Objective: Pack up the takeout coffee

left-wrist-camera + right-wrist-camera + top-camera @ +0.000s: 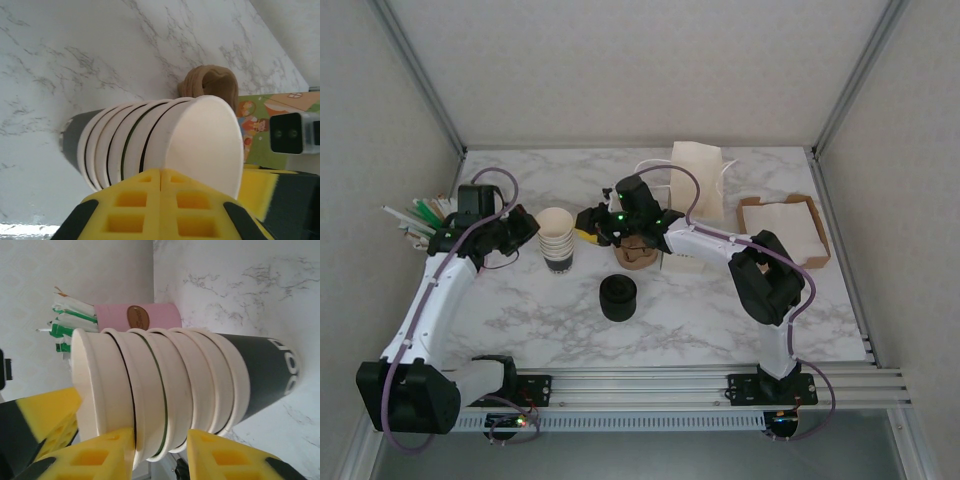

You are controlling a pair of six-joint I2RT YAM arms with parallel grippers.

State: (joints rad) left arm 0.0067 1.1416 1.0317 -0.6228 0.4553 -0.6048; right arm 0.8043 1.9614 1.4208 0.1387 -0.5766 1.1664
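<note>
Paper like this crushes easily, so the top cup of the stack of cups (557, 243) standing left of centre on the table (720, 310) should be light, thin-walled and a little slick, best taken at its stiffer rolled rim and lifted straight off. My right gripper (160, 450) stands partly open with its yellow fingers (107, 452) straddling the upper cups, though I cannot tell whether they press. My left gripper (160, 200) is clenched on the top rim, a lidded coffee not made yet.

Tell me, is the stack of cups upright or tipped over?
Upright: the stack of cups stands on the table, open rims up.
</note>
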